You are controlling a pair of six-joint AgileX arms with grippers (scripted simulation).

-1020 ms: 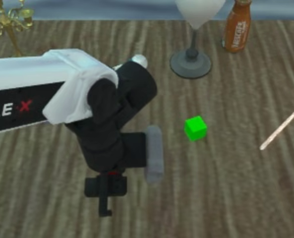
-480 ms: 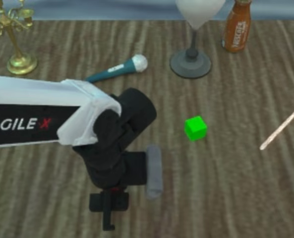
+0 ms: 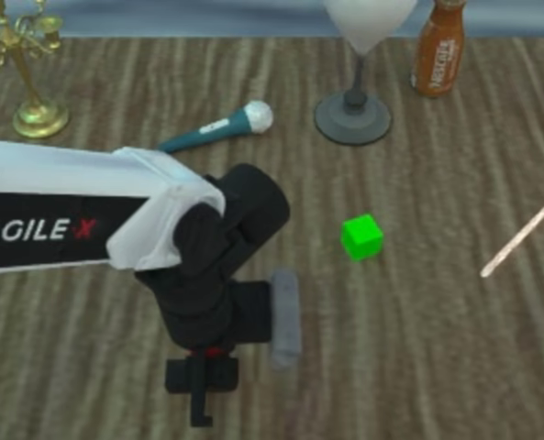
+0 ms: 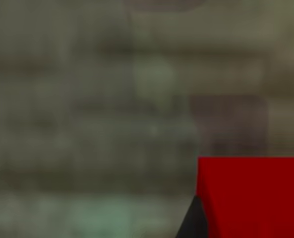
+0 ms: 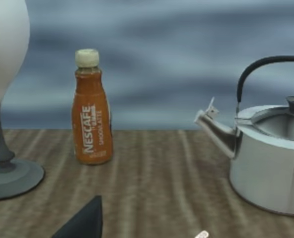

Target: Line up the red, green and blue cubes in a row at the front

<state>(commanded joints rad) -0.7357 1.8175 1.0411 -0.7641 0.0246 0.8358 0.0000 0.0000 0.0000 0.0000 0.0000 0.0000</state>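
The red cube (image 4: 251,198) fills a corner of the left wrist view, with a dark fingertip (image 4: 194,220) pressed against its side. Seen from above, my left gripper (image 3: 203,394) points down near the table's front, left of centre, shut on the red cube, of which only a sliver (image 3: 212,351) shows under the wrist. The green cube (image 3: 361,236) lies alone on the table, to the right of that arm and farther back. The blue cube is out of view. My right gripper (image 5: 129,232) is parked outside the top view, showing one dark fingertip (image 5: 89,218) set off to one side.
A teal microphone (image 3: 218,128) lies behind the left arm. At the back stand a gold candlestick (image 3: 28,69), a white goblet (image 3: 354,115) and a brown bottle (image 3: 438,50). A pale stick (image 3: 524,234) lies at the right. A steel kettle (image 5: 270,153) shows in the right wrist view.
A second ago the left arm stood farther back, hiding the microphone; it has moved toward the front with the red cube. Over the last half second it has stayed nearly still.
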